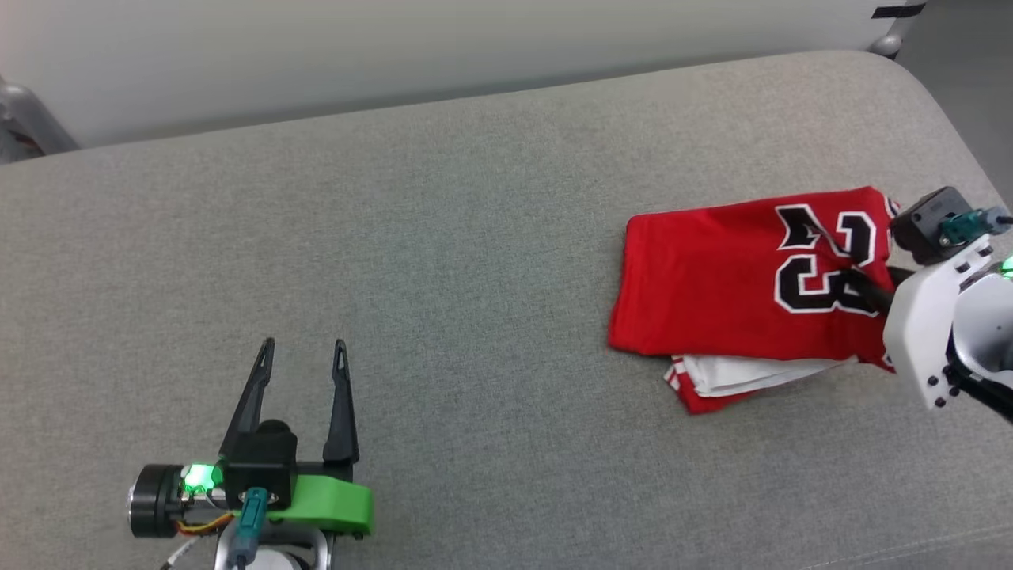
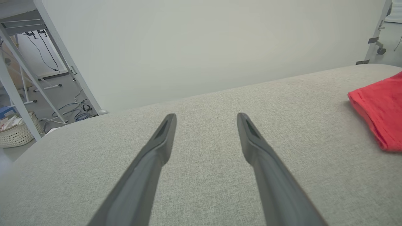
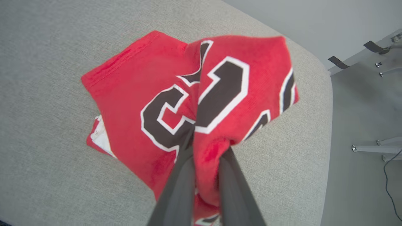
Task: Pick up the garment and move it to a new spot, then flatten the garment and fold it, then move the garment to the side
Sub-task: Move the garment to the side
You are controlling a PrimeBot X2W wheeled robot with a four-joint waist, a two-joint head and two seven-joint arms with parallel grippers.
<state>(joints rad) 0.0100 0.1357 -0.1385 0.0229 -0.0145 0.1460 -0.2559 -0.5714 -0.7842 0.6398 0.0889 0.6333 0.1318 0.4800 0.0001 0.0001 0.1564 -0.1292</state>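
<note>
The garment point(image 1: 728, 293), a red jersey folded into a rectangle with a black white-edged "23" on top and a white sleeve peeking from under its near edge, lies at the right of the grey padded surface point(image 1: 443, 261). My right gripper point(image 1: 851, 277) reaches in from the right and is shut on a bunched ridge of the garment point(image 3: 176, 103) at the number print; in the right wrist view the cloth puckers up between the two fingers point(image 3: 179, 175). My left gripper point(image 1: 305, 348) is moving in the air at the lower left, open and holding nothing, far from the garment point(image 2: 381, 110).
The padded surface ends in a rounded corner point(image 1: 918, 79) close behind the garment, with bare floor and metal stand legs point(image 3: 373, 147) beyond. A pale wall point(image 2: 201, 47) runs along the far edge. A frame, cables and a white basket point(image 2: 14, 133) stand off the left end.
</note>
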